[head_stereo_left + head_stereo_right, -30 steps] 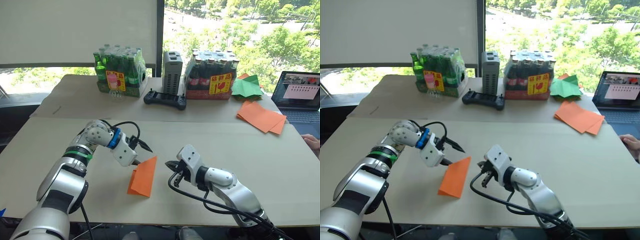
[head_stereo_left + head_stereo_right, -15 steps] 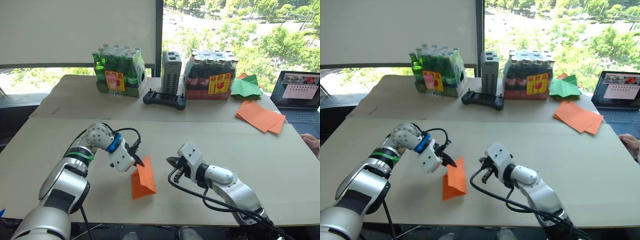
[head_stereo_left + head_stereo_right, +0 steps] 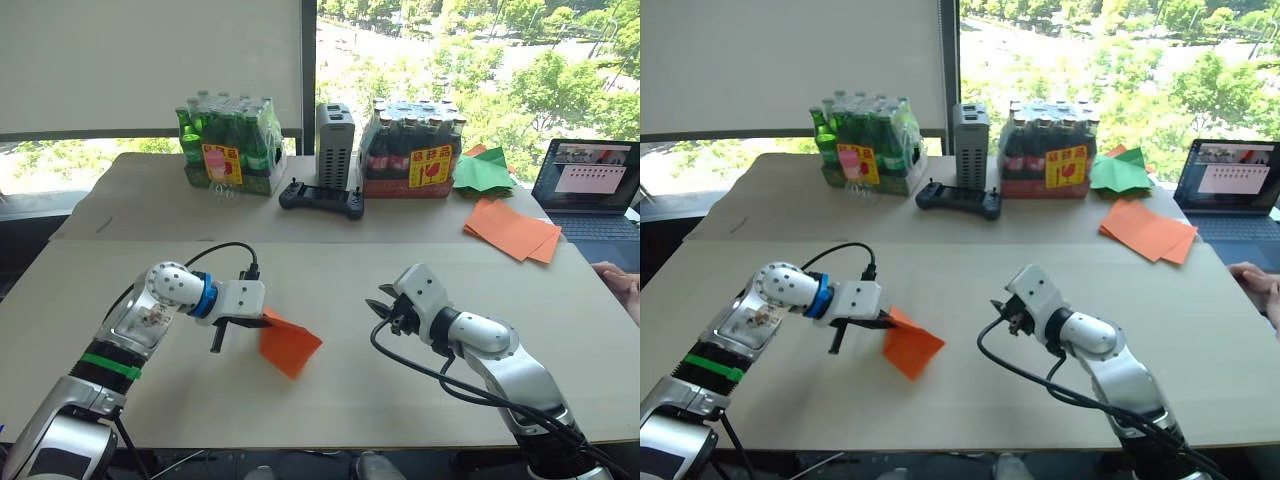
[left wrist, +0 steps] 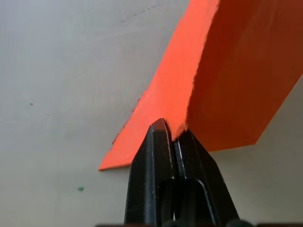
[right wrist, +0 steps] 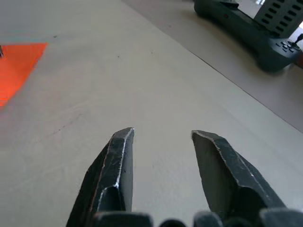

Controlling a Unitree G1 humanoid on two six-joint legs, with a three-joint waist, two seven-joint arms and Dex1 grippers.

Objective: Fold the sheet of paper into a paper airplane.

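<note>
Left pincer: our left pincer is closed tight on one edge of the sheet of paper; in the left wrist view the two black fingers meet on the orange edge with no gap between them.
Sheet of paper: we see it folded, with layers lying over each other, at the near middle of the table, just beside our left pincer and toward the robot's right of it. The pinched edge is held a little up, and the far corner points down toward the table; we cannot tell if that corner touches the surface.
Right pincer: our right pincer is open and holds nothing. In the right wrist view the fingertips stand clearly apart above the bare table. It is well apart from the sheet, to the robot's right of it.
Back of the table: a pack of green bottles, a grey box, a pack of dark bottles, and a black controller in front of the grey box.
Far right: a green paper shape, a stack of orange sheets near it, and a laptop at the table's edge.
Person: a hand rests on the right edge of the table.
</note>
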